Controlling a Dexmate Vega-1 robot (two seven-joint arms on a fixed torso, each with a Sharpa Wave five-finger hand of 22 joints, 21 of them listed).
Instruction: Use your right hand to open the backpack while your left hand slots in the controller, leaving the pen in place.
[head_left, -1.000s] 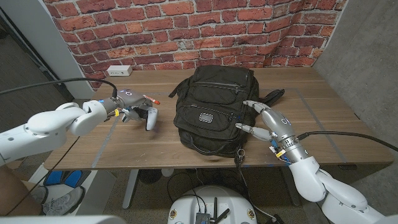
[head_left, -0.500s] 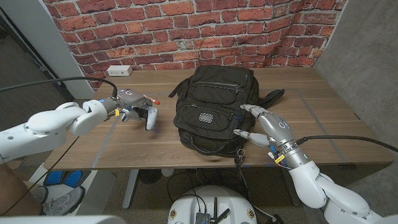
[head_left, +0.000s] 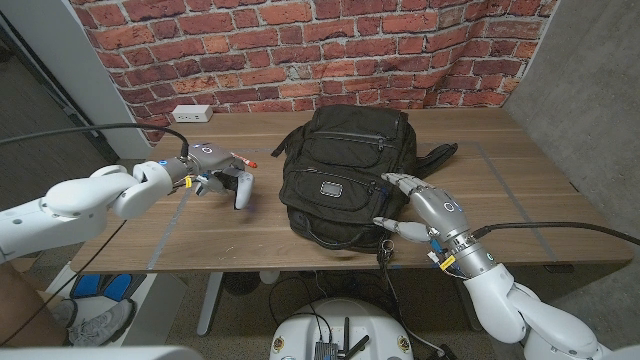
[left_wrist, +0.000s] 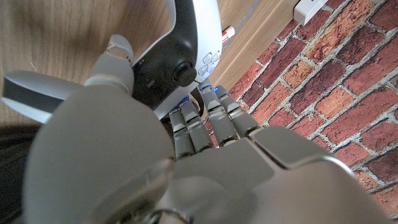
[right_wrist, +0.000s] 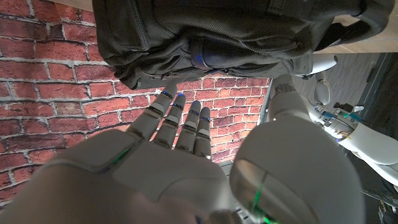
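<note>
Backpack first: the black fabric backpack lies at the centre of the head view's wooden table, its zips apparently closed, so opening looks not yet begun. At lower right the right hand hovers at the bag's near right edge, fingers spread wide and holding nothing. At centre left, well apart from the bag, the left hand grips the white-and-black game controller. Just beyond it lies the red-capped white pen, untouched. Judging by this, opening and slotting both remain.
</note>
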